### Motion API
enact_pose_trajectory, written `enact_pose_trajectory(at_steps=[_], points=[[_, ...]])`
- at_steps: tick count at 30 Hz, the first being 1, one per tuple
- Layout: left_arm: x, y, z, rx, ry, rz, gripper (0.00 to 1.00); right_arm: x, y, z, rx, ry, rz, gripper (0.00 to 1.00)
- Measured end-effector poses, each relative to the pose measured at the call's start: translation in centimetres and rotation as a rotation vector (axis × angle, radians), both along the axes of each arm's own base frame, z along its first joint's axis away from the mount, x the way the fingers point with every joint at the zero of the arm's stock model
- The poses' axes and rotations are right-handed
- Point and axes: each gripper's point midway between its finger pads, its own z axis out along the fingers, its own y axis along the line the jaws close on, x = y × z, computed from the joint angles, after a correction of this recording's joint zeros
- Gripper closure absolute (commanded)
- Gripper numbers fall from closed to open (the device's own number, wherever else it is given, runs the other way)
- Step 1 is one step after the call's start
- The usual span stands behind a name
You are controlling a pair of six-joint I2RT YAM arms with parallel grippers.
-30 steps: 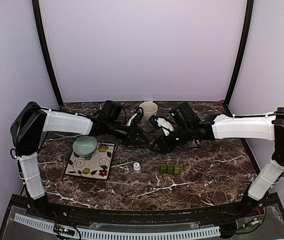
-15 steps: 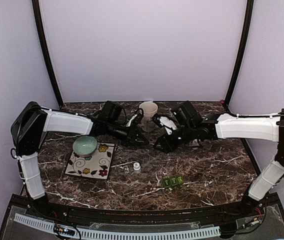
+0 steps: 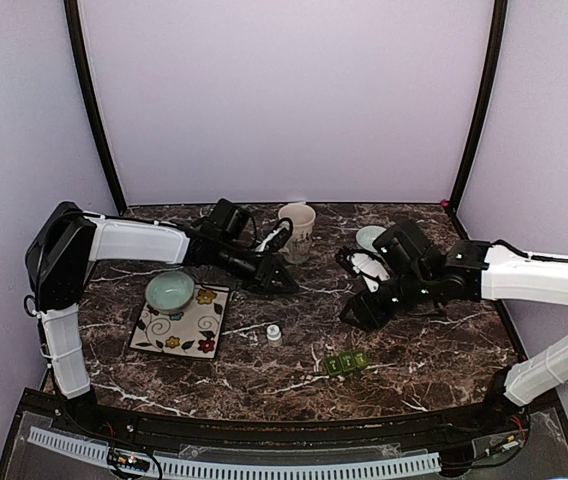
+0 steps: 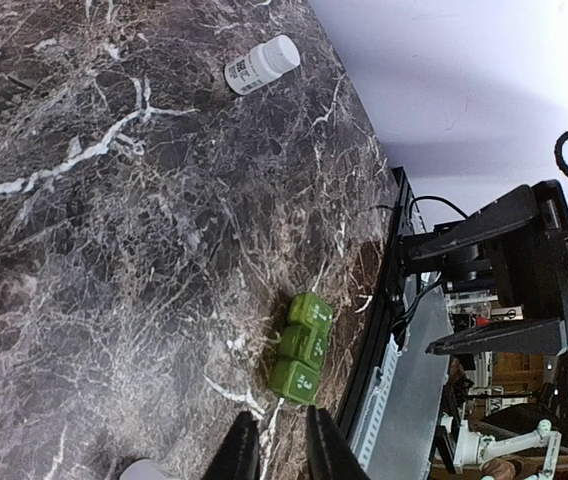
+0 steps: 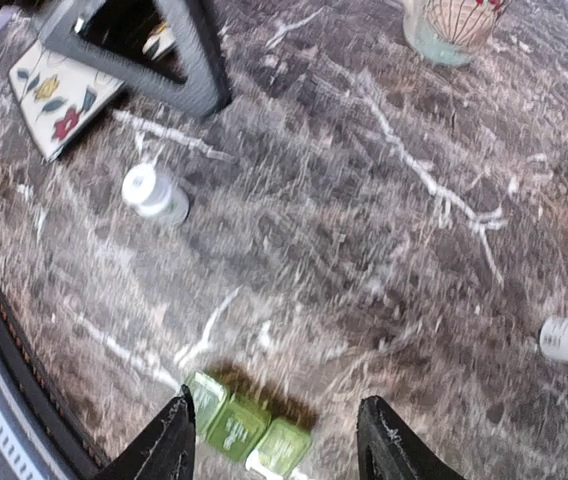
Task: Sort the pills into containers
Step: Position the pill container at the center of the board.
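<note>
The pill box (image 3: 346, 363), a strip of three joined green compartments, is seen lying flat on the desk (image 3: 434, 340), right of centre and close to the near edge, with nothing touching it. In the right wrist view the pill box (image 5: 239, 425) is framed low between the two fingers, on the marble beneath them.

The right tool (image 3: 356, 312) is held above the desk just far and right of the box, apart from it. Its fingers are spread wide and nothing is held between them.

A small white bottle (image 3: 274, 334) is set upright left of the box, near the desk's middle. Further left a flowered square plate (image 3: 182, 322) is laid, and a pale green bowl (image 3: 169, 291) is placed on its far left corner.

The left tool (image 3: 282, 282) is stretched out low over the desk far of the bottle, well apart from the box. In its wrist view the fingers are parted only narrowly, with nothing pinched.

A mug (image 3: 297, 230) is stood at the far side, just beyond the left tool.
</note>
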Motion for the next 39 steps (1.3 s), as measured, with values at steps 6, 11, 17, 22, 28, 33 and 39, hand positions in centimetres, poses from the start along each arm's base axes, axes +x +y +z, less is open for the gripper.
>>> enact_pose_trajectory(at_steps=[6, 11, 17, 22, 28, 33, 39], points=[[-0.5, -0.2, 0.2, 0.009, -0.026, -0.039, 0.72, -3.9, -1.3, 0.1, -0.033, 0.004, 0.054, 0.39], [-1.2, -0.2, -0.1, 0.024, -0.021, -0.055, 0.70, -5.2, -0.6, -1.5, -0.090, 0.022, 0.097, 0.38], [-1.4, -0.1, -0.4, 0.038, -0.020, -0.060, 0.69, -6.8, -0.2, -5.7, -0.225, 0.082, 0.144, 0.37], [-1.3, 0.0, -0.4, 0.041, -0.025, -0.059, 0.69, -7.0, -0.2, -6.3, -0.289, 0.082, 0.158, 0.35], [-1.3, 0.0, -0.5, 0.041, -0.030, -0.059, 0.66, -6.9, 0.3, -7.4, -0.360, 0.084, 0.189, 0.29], [-1.1, 0.7, -0.8, 0.048, -0.031, -0.041, 0.65, -6.9, -0.1, -8.5, -0.418, 0.090, 0.210, 0.28], [-0.9, 1.6, -1.3, 0.055, -0.023, -0.024, 0.65, -7.0, -0.6, -9.2, -0.459, 0.095, 0.233, 0.23]])
